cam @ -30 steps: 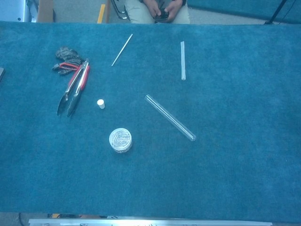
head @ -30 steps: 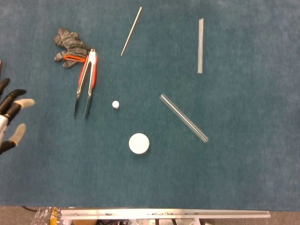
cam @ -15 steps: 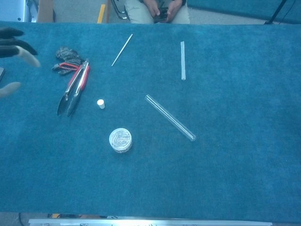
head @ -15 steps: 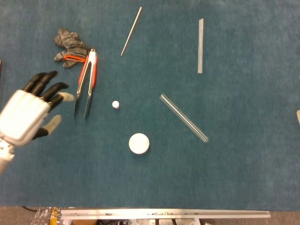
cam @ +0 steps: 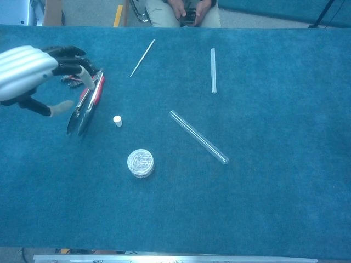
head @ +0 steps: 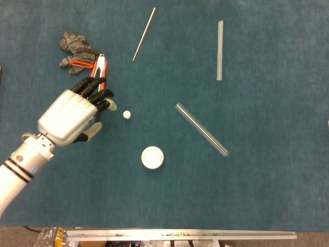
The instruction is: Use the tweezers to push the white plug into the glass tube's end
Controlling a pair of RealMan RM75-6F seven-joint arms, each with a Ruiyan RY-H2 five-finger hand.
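Left hand (head: 72, 116), glossy white shell and black fingers spread and holding nothing, poised above the red-handled steel tweezers (cam: 88, 104) lying flat on napped blue cloth; right hand out of sight. Likely to skid those thin tweezers aside, or flick the small white plug (head: 126, 114) just beyond. Further right, well apart, the slim clear glass tube (head: 201, 129), smooth, round, apt to roll.

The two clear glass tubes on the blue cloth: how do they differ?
The long clear glass tube near the middle lies diagonally; the shorter clear glass tube toward the back lies nearly straight, pointing away from the robot. The long one sits closer to the small white plug. Both lie flat, untouched by either hand.
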